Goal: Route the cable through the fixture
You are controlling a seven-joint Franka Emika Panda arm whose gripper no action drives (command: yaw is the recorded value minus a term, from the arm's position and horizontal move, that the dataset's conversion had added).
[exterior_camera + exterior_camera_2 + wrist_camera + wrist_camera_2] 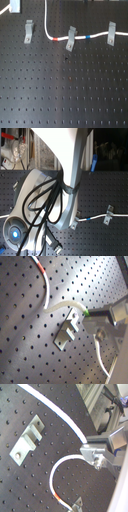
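Pegboard [60,95]: cable [46,25] (white) thru clips.

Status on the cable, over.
Gripper shut on cable. Cable crosses middle clip and end clip on the first exterior view's right. Third clip, the first exterior view's left, empty. No obstruction seen.

White arm [62,148], black cables [42,203], blue light [16,233] on wrist.

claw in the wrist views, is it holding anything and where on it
The claw is shut on the thin white cable, pinching it at the green tape band, away from the red tape band.
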